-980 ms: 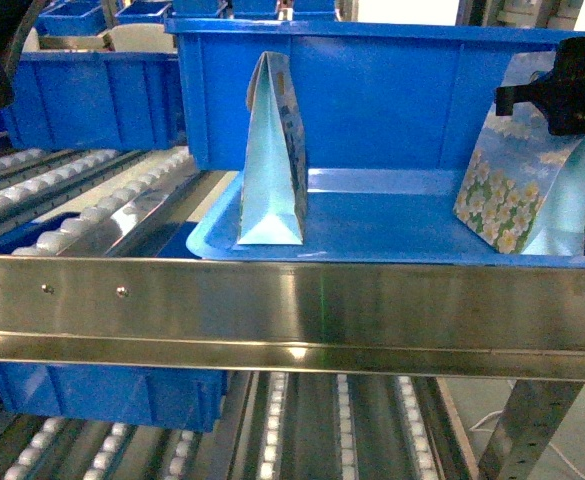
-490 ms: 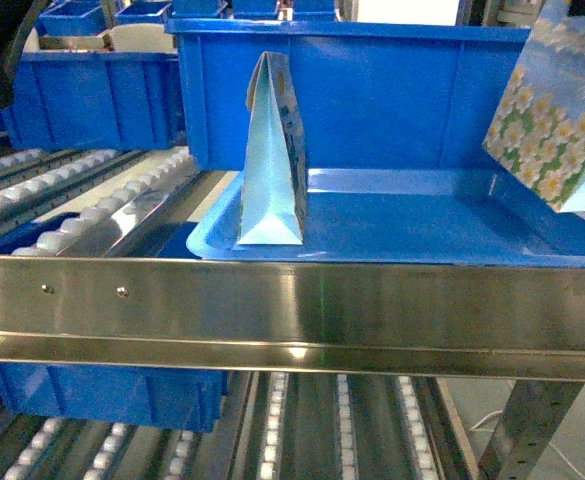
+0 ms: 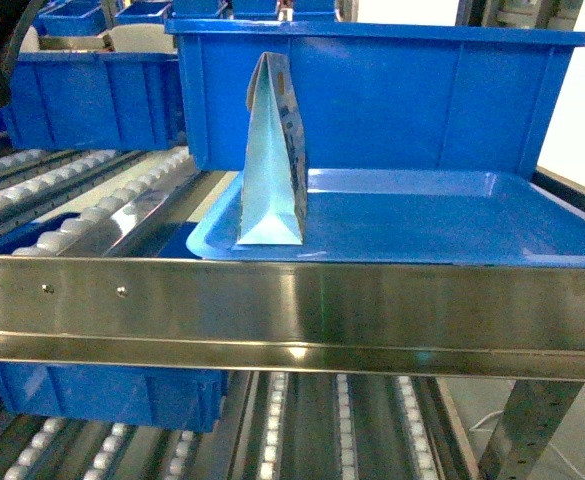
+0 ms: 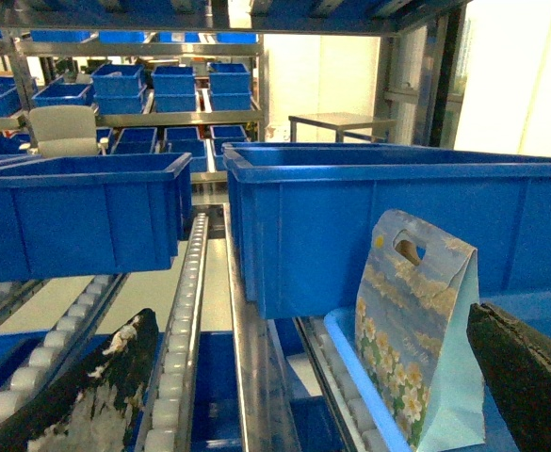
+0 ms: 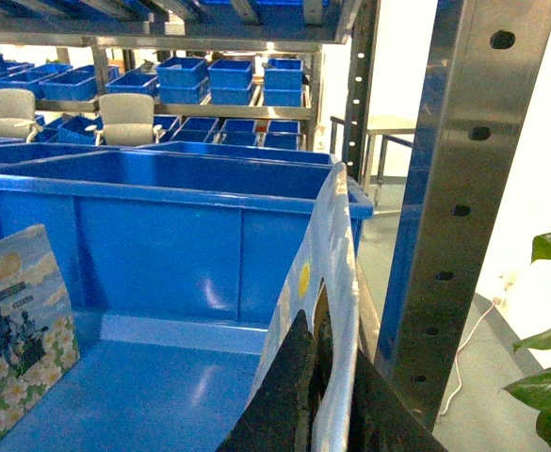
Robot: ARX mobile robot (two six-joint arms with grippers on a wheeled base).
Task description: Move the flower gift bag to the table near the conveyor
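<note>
Seemingly held up for carrying, the daisy-printed paper gift bag [image 5: 332,235] rises toward twelve o'clock from the right claw's [image 5: 324,348] pinch; the left claw [image 4: 311,314] gapes wide, idle

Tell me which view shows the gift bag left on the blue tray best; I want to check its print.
The left wrist view: the gift bag shows its flowered face and cut-out handle. The head view catches the bag edge-on, upright on the tray. The right wrist view shows its face at the frame's edge.
</note>
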